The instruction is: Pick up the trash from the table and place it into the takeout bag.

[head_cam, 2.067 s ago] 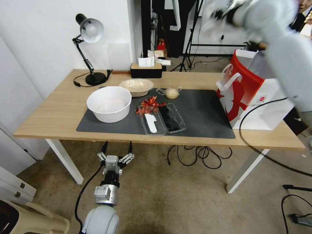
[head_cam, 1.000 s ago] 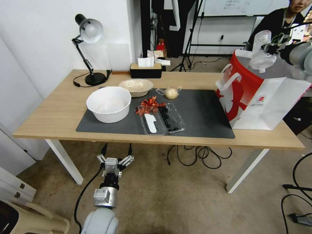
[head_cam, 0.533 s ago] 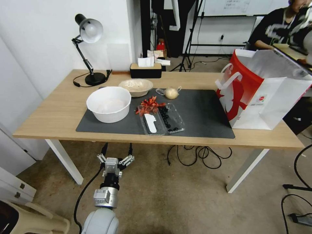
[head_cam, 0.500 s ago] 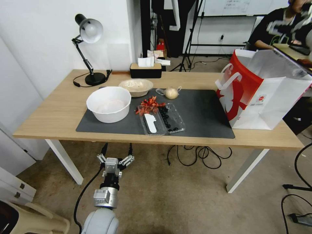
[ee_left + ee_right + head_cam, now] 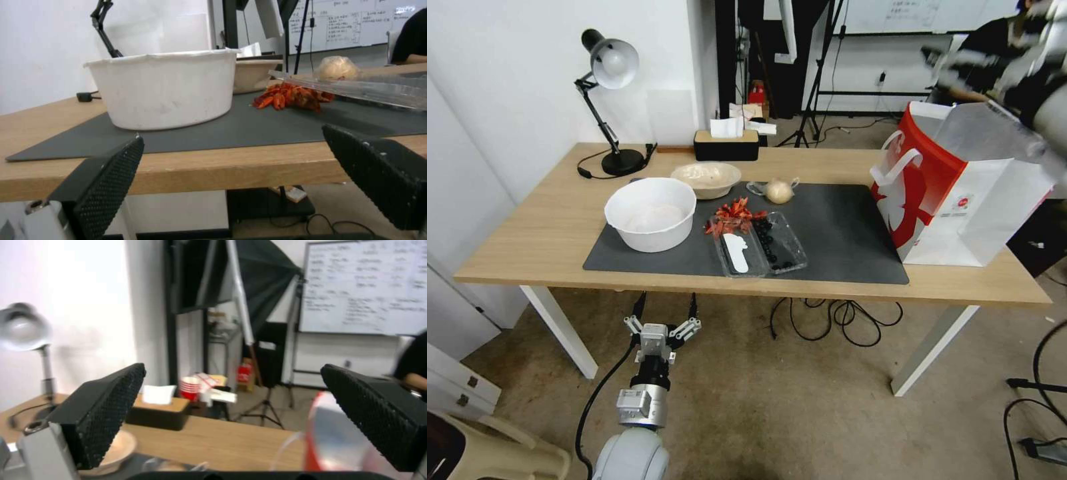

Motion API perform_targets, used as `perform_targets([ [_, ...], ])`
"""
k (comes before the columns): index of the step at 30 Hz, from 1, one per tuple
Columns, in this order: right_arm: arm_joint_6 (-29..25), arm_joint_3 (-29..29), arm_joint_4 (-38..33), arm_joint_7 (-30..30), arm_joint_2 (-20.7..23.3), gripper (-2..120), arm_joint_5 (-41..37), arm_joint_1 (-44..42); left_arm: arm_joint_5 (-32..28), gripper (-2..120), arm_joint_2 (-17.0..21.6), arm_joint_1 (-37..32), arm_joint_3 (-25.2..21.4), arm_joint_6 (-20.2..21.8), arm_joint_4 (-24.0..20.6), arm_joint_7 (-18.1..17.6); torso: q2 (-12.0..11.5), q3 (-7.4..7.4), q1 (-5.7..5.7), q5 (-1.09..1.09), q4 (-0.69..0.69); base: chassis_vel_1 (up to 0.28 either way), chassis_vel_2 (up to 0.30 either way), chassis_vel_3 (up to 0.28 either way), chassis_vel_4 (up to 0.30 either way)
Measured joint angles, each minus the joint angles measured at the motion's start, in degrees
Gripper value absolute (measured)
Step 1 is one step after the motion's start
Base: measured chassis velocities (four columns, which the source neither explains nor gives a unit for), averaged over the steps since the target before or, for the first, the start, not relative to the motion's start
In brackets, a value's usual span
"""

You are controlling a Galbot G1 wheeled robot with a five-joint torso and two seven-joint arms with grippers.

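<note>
On the dark mat of the table lie a loose heap of small red pieces of trash, a shallow beige bowl and a clear bag with a beige lump. The red-and-white takeout bag stands open at the table's right end. My right gripper hangs blurred above the bag's far side, open and empty. Below the table's front edge my left gripper is parked open, facing the mat.
A large deep white bowl and a clear tray with black berries sit on the mat. A desk lamp and a tissue box stand at the back. Cables lie under the table.
One second ago my right gripper held a clear white-lidded cup over the takeout bag; now it is empty and has swung left above the bag. The left arm has not moved.
</note>
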State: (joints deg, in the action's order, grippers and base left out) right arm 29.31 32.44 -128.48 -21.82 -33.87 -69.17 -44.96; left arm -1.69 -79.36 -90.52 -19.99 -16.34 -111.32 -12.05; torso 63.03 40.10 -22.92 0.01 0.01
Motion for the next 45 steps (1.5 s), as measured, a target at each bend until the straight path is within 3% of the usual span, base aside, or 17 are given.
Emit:
perform_targets([
  [3,-3.67,4.27,-3.94,5.02,-4.97,100,10.04,-13.99,-0.11,100,0.01,-0.08,-0.09,-0.02,-0.29,-0.09,0.0,0.0,0.0,-0.02,0.0,0.0,0.0,0.0,0.0],
  [8,-10.43,5.13,-5.56,10.93,-10.96,100,21.19,-26.47,-0.27,100,0.33,-0.28,-0.24,-0.05,-0.45,-0.12,0.0,0.0,0.01,0.0,-0.03,0.0,0.0,0.0,0.0],
  [10,-17.67,4.07,-4.78,14.77,-15.04,100,29.79,-32.04,-0.33,100,0.5,-0.42,-0.25,-0.08,-0.54,-0.14,0.0,-0.01,0.01,-0.02,-0.01,0.0,0.0,0.0,0.0],
  [11,-17.67,4.07,-4.78,14.77,-15.04,100,29.79,-32.04,-0.33,100,0.5,-0.42,-0.25,-0.08,-0.54,-0.14,0.0,-0.01,0.01,-0.02,-0.01,0.0,0.0,0.0,0.0],
  [14,-29.75,1.14,-2.39,18.96,-21.13,100,38.53,-39.03,-0.45,100,0.61,-0.46,-0.22,-0.11,-0.81,-0.2,0.0,0.0,0.0,-0.02,0.0,0.0,0.0,0.0,0.0],
  [15,-29.75,1.14,-2.39,18.96,-21.13,100,38.53,-39.03,-0.45,100,0.61,-0.46,-0.22,-0.11,-0.81,-0.2,0.0,0.0,0.0,-0.02,0.0,0.0,0.0,0.0,0.0],
  [18,-37.71,-2.36,0.14,18.71,-26.6,100,46.0,-44.25,-0.5,100,0.59,-0.5,-0.13,-0.15,-1.02,-0.22,0.0,-0.01,0.01,-0.02,-0.01,0.0,0.0,0.0,0.0],
  [22,-43.49,-5.52,3.9,17.33,-30.54,100,54.04,-48.39,-0.54,100,0.57,-0.65,-0.02,-0.25,-1.22,-0.24,0.01,-0.01,0.01,-0.02,-0.01,0.0,0.0,0.0,0.0],
  [27,-45.75,-7.33,6.24,16.59,-32.81,100,56.02,-50.64,-0.57,100,0.66,-0.67,0.05,-0.27,-1.39,-0.25,0.01,0.0,0.01,-0.03,0.0,0.0,0.0,0.0,0.0],
  [45,-41.14,-11.28,7.72,12.82,-34.74,100,55.16,-51.59,-0.78,100,1.36,-0.48,0.14,-0.34,-1.25,-0.16,0.0,0.0,0.0,-0.01,0.0,0.0,0.0,0.0,0.0],
])
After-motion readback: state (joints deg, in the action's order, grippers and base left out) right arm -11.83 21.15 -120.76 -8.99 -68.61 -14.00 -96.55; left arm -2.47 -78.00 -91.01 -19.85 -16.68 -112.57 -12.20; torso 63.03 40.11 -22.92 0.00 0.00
